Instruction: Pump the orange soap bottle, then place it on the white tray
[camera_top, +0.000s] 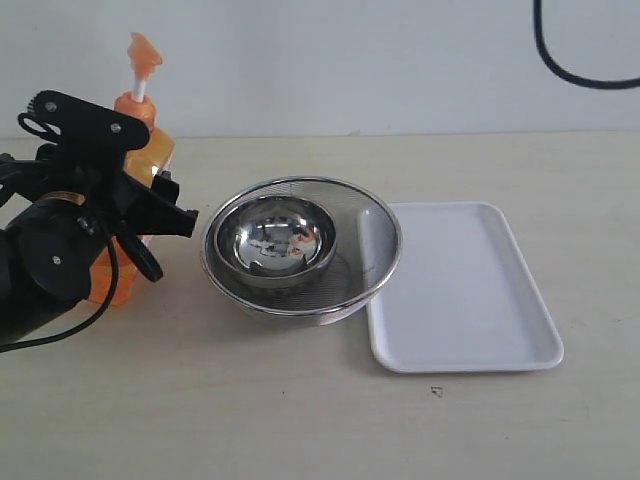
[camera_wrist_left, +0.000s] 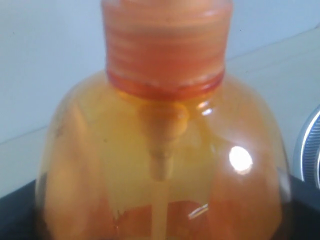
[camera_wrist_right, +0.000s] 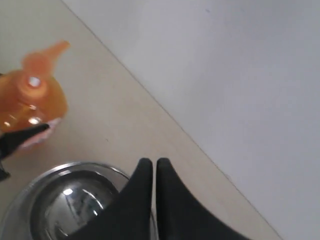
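Note:
The orange soap bottle (camera_top: 148, 150) stands upright at the table's left, its pump head (camera_top: 143, 50) raised on the white stem. My left gripper (camera_top: 160, 212) is closed around its lower body, which fills the left wrist view as orange soap bottle (camera_wrist_left: 165, 150), with dark fingers (camera_wrist_left: 306, 200) at its sides. The white tray (camera_top: 470, 300) lies flat at the right and holds nothing. My right gripper (camera_wrist_right: 154, 163) is shut with nothing in it, moving high above the table and pointing toward the steel bowl (camera_wrist_right: 70, 200). The bottle (camera_wrist_right: 32, 100) lies beyond it. The right arm is outside the exterior view.
A round steel mesh bowl (camera_top: 375, 225) with a smaller shiny steel bowl (camera_top: 278, 240) inside sits between the bottle and the tray, touching the tray's left edge. A white wall runs behind the table. A black cable (camera_top: 570, 65) hangs at the upper right.

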